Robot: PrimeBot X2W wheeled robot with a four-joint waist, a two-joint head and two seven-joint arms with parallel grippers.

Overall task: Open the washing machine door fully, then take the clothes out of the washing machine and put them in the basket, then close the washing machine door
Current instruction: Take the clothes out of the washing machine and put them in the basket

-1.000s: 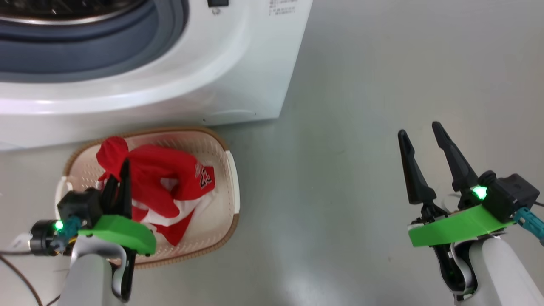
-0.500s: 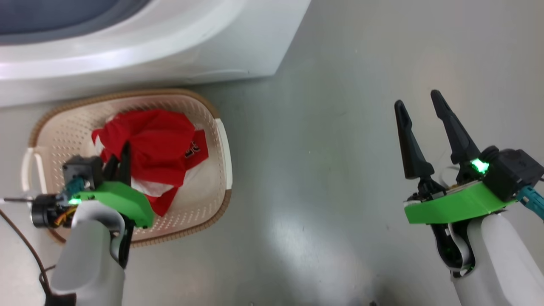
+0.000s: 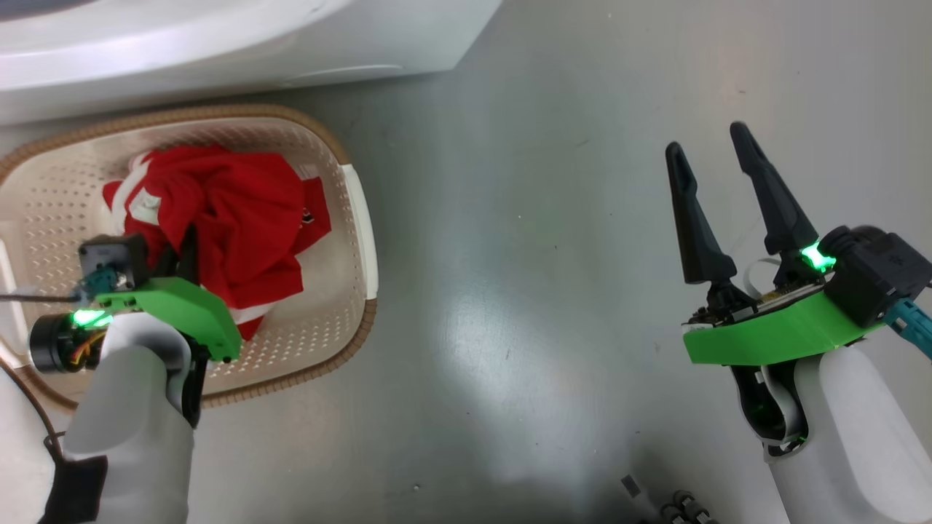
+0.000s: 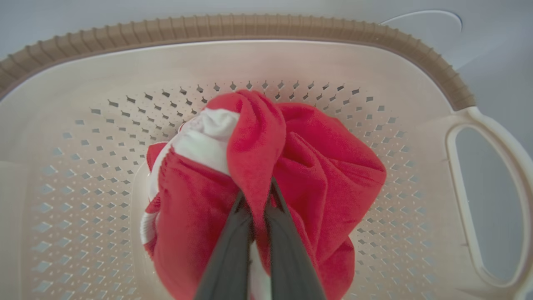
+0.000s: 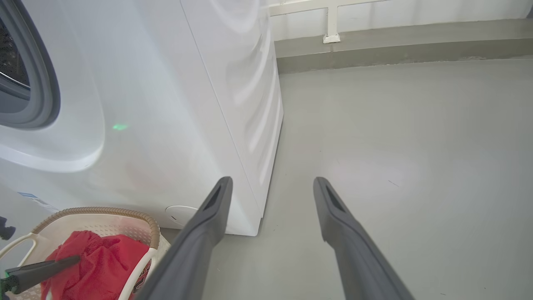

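Clothes point(image 4: 325, 166) lay bunched inside the basket point(image 4: 250, 27), which stood on the floor point(image 3: 546, 255) just before the washing machine point(image 3: 218, 44); the left gripper point(image 4: 257, 192) was clamped on a red fold of them; the right gripper point(image 3: 706, 140) hung spread and empty, well apart. Letting go looked like the step in hand; the jaws should part low over the basket's middle, then lift straight up, so no cloth snagged and trailed over the rim.
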